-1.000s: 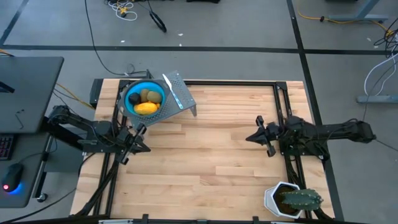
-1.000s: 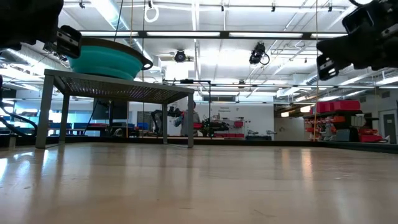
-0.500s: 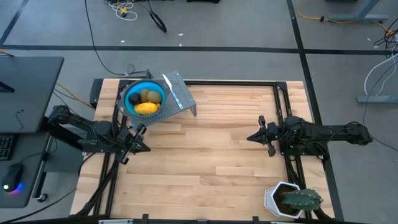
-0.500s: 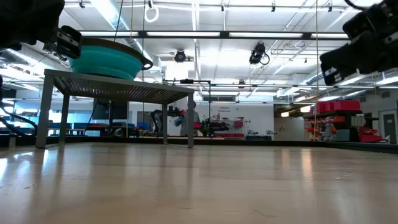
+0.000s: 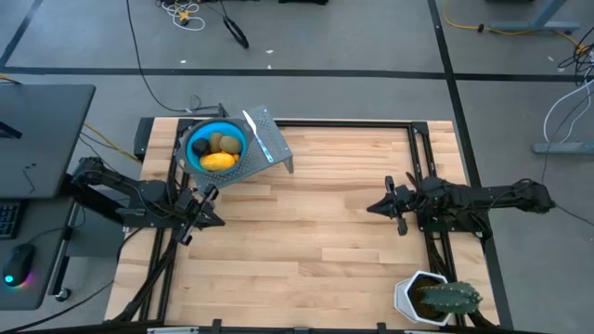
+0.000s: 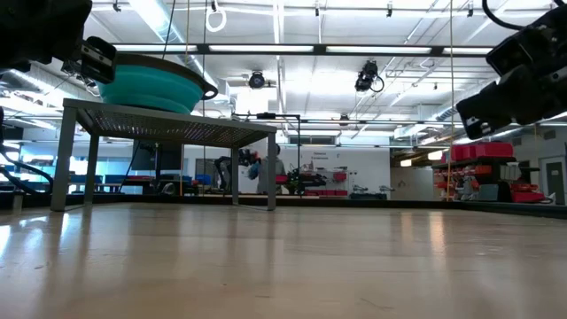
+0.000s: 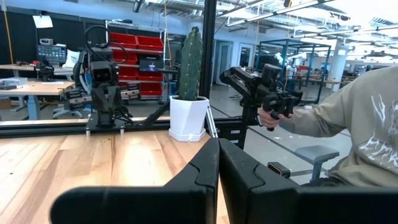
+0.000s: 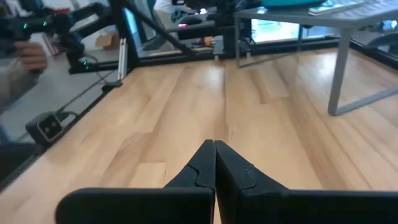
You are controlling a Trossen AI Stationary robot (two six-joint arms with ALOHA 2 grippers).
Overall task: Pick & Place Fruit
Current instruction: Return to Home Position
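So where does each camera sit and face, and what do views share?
High: overhead, straight down on the table; left arm and right arm show.
Low: tabletop height, level into the room; arm parts at top corners.
Left wrist: faces the cactus and a person; left gripper shut.
Right wrist: faces the shelf; right gripper shut.
Shared: shelf in high, low, right wrist.

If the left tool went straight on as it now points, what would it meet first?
Probably the white pot with the cactus, far across the table; only bare wood lies before the left tool.
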